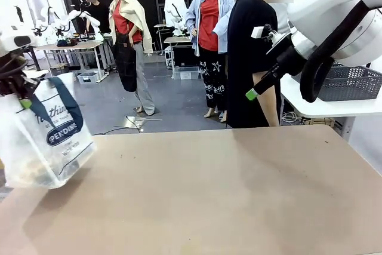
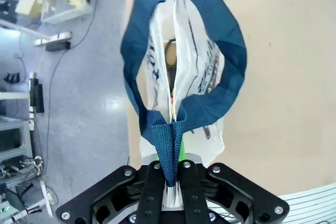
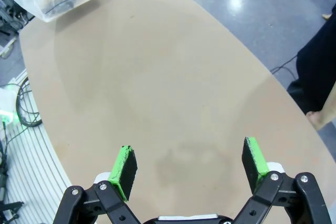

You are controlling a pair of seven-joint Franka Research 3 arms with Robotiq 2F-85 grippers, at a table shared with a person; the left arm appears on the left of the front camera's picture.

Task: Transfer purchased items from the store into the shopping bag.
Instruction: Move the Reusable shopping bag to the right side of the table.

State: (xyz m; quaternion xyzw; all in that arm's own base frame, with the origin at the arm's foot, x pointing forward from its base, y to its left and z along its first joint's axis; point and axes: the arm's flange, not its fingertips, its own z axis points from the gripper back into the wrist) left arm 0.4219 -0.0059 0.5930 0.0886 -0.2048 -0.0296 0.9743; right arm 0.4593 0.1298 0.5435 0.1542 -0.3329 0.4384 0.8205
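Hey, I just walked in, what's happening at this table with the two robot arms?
The left claw is shut on the navy strap handles of the shopping bag, holding it at the left edge of the table. Something brownish sits inside the bag, too unclear to name. The right claw hangs open above the bare tabletop, holding nothing. A person in black stands at the far side, beside a dark grey mesh basket on a white side table.

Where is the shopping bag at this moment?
The shopping bag hangs at the table's left edge in the front view, its navy handles pinched in the left pincer.
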